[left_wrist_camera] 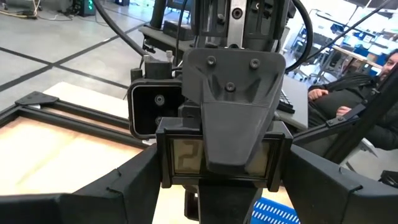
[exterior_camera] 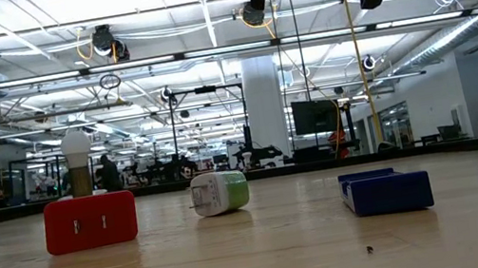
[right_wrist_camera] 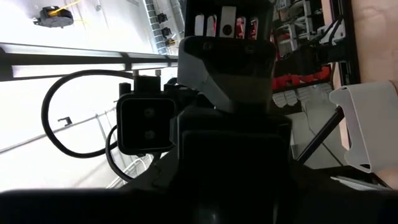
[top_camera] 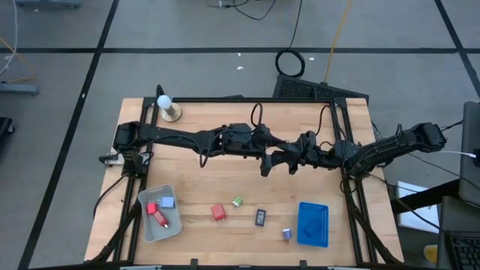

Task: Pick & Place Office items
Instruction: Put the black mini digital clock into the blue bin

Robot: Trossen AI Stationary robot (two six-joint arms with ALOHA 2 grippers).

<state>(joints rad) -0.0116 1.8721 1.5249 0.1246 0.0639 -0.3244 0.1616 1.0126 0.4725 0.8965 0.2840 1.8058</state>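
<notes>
Left gripper (left_wrist_camera: 221,171) is seen pinching a black rectangle (left_wrist_camera: 186,155), held out to the right gripper (top_camera: 283,159) above the middle of the table (top_camera: 195,187).
The rectangle is clamped at its ends between the moderately spread left fingers (left_wrist_camera: 134,183). Whether it is gripped by the right gripper, met from 3 o'clock, cannot be told. If released too soon, it is likely dropped, wide of the blue tray (top_camera: 313,223) at 5 o'clock.
</notes>
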